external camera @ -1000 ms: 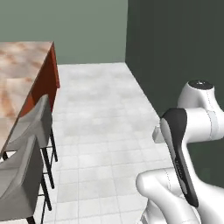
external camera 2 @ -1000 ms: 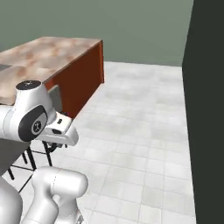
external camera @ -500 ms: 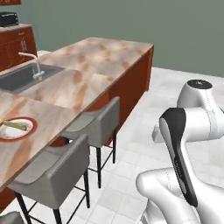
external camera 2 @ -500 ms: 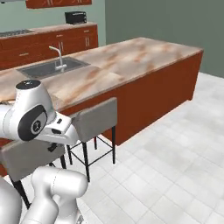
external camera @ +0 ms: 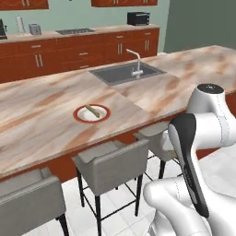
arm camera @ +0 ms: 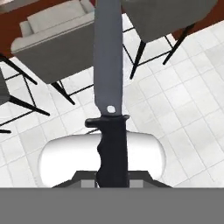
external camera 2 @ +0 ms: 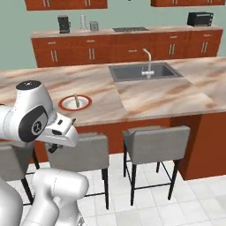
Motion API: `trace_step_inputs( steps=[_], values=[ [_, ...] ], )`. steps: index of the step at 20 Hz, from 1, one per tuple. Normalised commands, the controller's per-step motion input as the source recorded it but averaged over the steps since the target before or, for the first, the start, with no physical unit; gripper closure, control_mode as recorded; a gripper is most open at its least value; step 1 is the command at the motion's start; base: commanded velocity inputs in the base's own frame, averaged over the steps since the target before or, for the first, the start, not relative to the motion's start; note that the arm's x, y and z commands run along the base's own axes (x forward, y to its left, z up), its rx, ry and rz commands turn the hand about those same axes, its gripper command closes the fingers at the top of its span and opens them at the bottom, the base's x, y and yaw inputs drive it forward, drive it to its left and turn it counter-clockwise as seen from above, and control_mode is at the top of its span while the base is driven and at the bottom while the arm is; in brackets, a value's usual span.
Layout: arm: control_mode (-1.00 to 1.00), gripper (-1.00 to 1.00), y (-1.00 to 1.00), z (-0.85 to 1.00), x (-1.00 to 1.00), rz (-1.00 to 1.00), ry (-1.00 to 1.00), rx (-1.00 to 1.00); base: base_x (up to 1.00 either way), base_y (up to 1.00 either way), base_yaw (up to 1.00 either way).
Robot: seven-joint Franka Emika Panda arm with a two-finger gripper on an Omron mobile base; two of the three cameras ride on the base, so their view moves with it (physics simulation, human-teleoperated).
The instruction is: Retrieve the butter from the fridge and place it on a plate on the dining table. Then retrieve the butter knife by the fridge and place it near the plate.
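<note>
The butter knife (arm camera: 109, 87), with a grey blade and a black handle, points away from the hand over the tiled floor. My gripper (arm camera: 112, 178) is shut on its handle. The plate (external camera: 76, 114) has a red-brown rim and lies on the marbled dining table (external camera: 41, 133), left of the sink. The butter (external camera: 92, 110), a pale olive stick, rests on the plate. From the right base view the plate (external camera 2: 62, 104) and butter (external camera 2: 77, 100) sit just beyond my arm's wrist. The fridge is out of view.
Grey stools (external camera: 110, 163) line the table's near side between me and the plate, and they also show in the hand view (arm camera: 57, 39). A sink with a faucet (external camera: 129, 71) is set into the table. The back counter (external camera 2: 123, 44) carries small appliances.
The base has turned, so both base views swung from bare floor and a dark wall round to the dining table. The plate with the butter now lies in front.
</note>
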Motion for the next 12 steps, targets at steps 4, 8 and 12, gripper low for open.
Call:
trace_step_inputs(
  steps=[4, 8, 12],
  values=[
    [1.00, 1.00, 0.00, 0.00, 0.00, 0.00, 0.00, 0.00, 0.44, -0.47, 0.71],
    [1.00, 1.00, 0.00, 0.00, 0.00, 0.00, 0.00, 0.00, 0.49, -0.39, 0.52],
    [1.00, 1.00, 0.00, 0.00, 0.00, 0.00, 0.00, 0.00, 0.39, -0.48, 0.48]
  ],
)
